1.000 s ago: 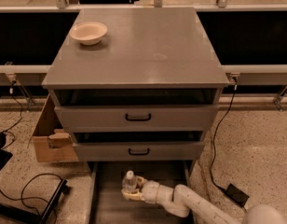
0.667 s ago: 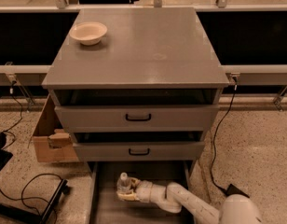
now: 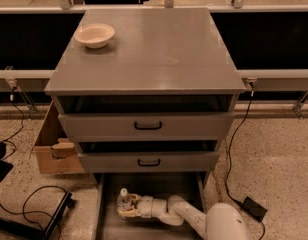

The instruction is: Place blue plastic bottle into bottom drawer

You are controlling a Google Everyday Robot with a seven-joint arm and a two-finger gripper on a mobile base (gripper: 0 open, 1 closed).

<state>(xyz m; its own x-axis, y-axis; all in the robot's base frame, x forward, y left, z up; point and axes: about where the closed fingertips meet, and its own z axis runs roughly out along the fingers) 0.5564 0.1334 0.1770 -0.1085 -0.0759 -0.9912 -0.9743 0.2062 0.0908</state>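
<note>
One bottle (image 3: pixel 124 199), one gripper (image 3: pixel 126 213), one bottom drawer (image 3: pixel 159 183): all three meet below the front edge of the desk (image 3: pixel 154 59), toward its left corner.

Finding 1. My gripper lies low inside the bottom drawer, reaching in from the right. Its fingers are closed about the bottle's lower body. The bottle stands upright with its white cap on top, near the drawer's left wall. I cannot tell whether its base touches the drawer floor.

Finding 2. The bottom drawer is pulled out well past the front edge, so the two upper drawers (image 3: pixel 148 126) do not cover it. I judge the low grip lets the bottle be set down standing, with my arm passing in front of those drawers.

Finding 3. A bowl (image 3: pixel 94 35) sits at the desktop's back left corner, well apart from the work. A cardboard box (image 3: pixel 54 151) stands on the floor beside the left edge.

Finding 4. Writing: none legible. The bottle's label shows only as a pale band.
</note>
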